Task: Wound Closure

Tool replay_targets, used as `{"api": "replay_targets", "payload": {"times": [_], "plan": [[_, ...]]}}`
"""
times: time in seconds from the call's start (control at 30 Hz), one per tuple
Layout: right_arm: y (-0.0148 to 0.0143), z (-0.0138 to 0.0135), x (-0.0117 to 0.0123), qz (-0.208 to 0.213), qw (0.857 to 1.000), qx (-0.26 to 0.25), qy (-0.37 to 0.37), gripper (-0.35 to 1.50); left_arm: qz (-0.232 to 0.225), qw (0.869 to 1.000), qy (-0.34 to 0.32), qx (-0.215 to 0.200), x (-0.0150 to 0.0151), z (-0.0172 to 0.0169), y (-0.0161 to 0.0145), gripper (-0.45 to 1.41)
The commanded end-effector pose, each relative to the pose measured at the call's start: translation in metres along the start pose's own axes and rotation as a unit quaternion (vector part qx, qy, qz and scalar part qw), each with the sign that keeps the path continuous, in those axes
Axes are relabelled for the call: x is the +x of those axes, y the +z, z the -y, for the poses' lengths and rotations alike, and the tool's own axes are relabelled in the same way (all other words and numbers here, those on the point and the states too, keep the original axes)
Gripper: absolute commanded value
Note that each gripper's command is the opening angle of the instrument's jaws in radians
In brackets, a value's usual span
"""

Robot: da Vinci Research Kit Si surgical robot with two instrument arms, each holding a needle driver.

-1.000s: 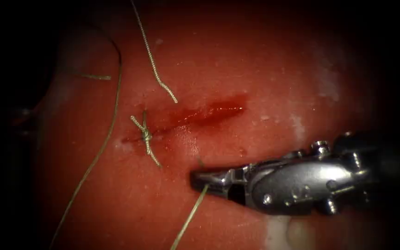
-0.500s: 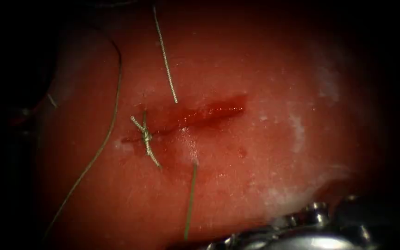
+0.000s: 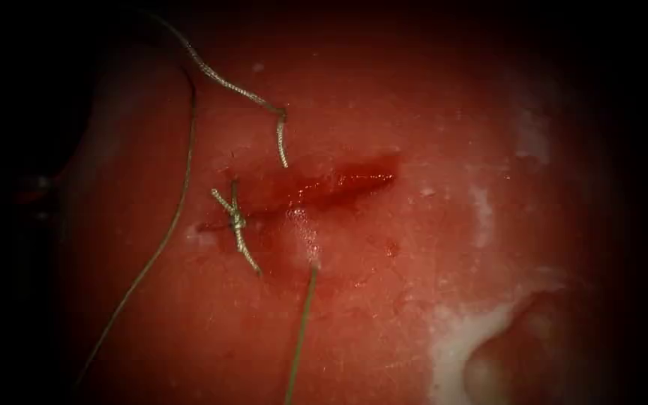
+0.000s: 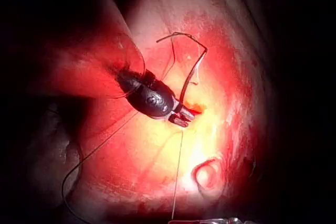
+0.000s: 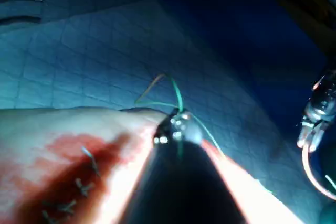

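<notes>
The cut (image 3: 331, 185) runs across the tissue (image 3: 414, 285), wet with red fluid. A tied knot (image 3: 235, 220) sits at its left end. Thread (image 3: 301, 330) leaves the tissue just below the cut and runs straight down to the picture's edge. Another strand (image 3: 281, 142) enters above the cut, kinks, and leads up and left. In the right wrist view my right tool (image 5: 176, 127) is shut on the thread (image 5: 176, 98), off the tissue's edge. The left wrist view has my left tool (image 4: 181, 117) hovering over the cut (image 4: 195, 109). I cannot make out the needle.
A long slack strand (image 3: 170, 225) curves down the tissue's left side. Pale fatty patches (image 3: 481, 345) mark the lower right of the tissue. Several earlier stitches (image 5: 79, 184) show in the right wrist view. A metal tip (image 4: 212, 220) lies where the thread ends.
My right tool moved down and out of the endoscope view, taking the thread with it. The strand above the cut went from straight to kinked, now leading up and left.
</notes>
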Motion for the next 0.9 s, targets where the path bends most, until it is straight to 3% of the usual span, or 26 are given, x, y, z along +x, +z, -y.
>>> {"api": "replay_targets", "payload": {"times": [0.03,0.1,0.13,0.17,0.2,0.23,0.3,0.47,0.5,0.8,0.9], "plan": [[0.0009,0.0004,0.0012,-0.006,1.0,0.012,-0.005,-0.35,0.0,1.0,-0.001,-0.001,-0.0005,-0.0004,0.0006,-0.35],[0.0012,0.0009,0.0028,-0.026,0.999,0.031,0.002,-0.35,0.001,1.0,0.0,-0.001,-0.0005,-0.0004,0.0006,-0.35],[0.001,0.0005,0.0029,-0.03,0.999,0.018,0.007,-0.13,0.001,1.0,0.0,-0.001,-0.0005,-0.0004,0.0006,-0.35],[0.0006,0.0001,0.0028,-0.03,1.0,-0.001,0.007,0.22,0.001,1.0,0.0,-0.001,-0.0005,-0.0004,0.0006,-0.35],[-0.0004,-0.0011,0.0024,-0.03,0.998,-0.047,0.014,0.9,0.001,1.0,0.0,-0.001,-0.0005,-0.0004,0.0006,-0.35],[-0.0012,-0.0019,0.0019,-0.03,0.996,-0.076,0.021,1.15,0.001,1.0,0.0,-0.001,-0.0005,-0.0004,0.0006,-0.35],[-0.0031,-0.004,0.0002,-0.02,0.989,-0.138,0.042,1.39,0.001,1.0,0.0,-0.001,-0.0005,-0.0004,0.0006,-0.35],[-0.0062,-0.006,-0.0034,-0.027,0.974,-0.214,0.071,1.44,0.001,1.0,0.0,-0.001,-0.0005,-0.0004,0.0006,-0.35],[-0.0069,-0.0064,-0.0051,-0.024,0.969,-0.235,0.077,1.44,0.001,1.0,0.0,-0.001,-0.0005,-0.0004,0.0007,-0.35],[-0.0095,-0.0081,-0.0125,-0.002,0.947,-0.306,0.097,1.37,0.0,1.0,0.0,-0.002,-0.0006,-0.0006,0.0008,-0.35],[-0.0095,-0.008,-0.0149,0.002,0.946,-0.312,0.094,1.37,0.0,1.0,0.001,-0.002,-0.0007,-0.0006,0.0009,-0.35]]}}
